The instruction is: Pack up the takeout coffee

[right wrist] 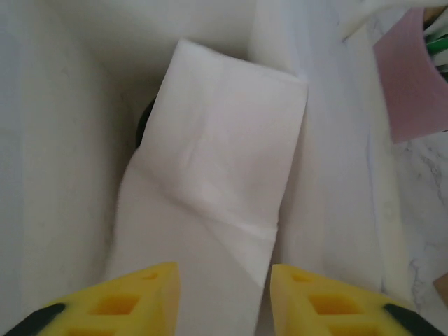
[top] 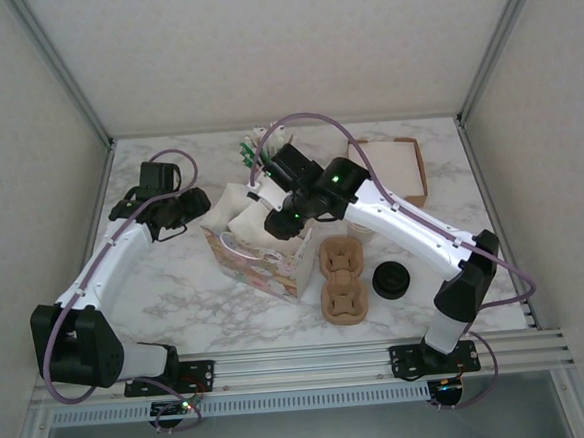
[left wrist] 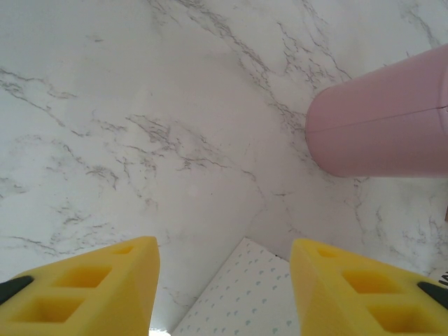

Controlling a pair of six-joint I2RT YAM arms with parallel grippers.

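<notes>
- The marble counter (top: 177, 287) is carrying a patterned paper bag (top: 257, 269).
- The right hand (right wrist: 222, 269) is hovering over the bag's opening, fingers spread and empty.
- The left hand (left wrist: 222, 246) is hovering beside the bag's corner, fingers spread and empty.
- The takeout coffee (top: 390, 279) is standing just right of the cup carriers (top: 342, 278).

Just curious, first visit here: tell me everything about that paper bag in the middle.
The paper bag stands upright and open mid-table, pastel print outside, plain white inside. Its base rests on the marble table. A folded white paper sheet lies inside. The right gripper hangs over its mouth, jaws apart.
</notes>
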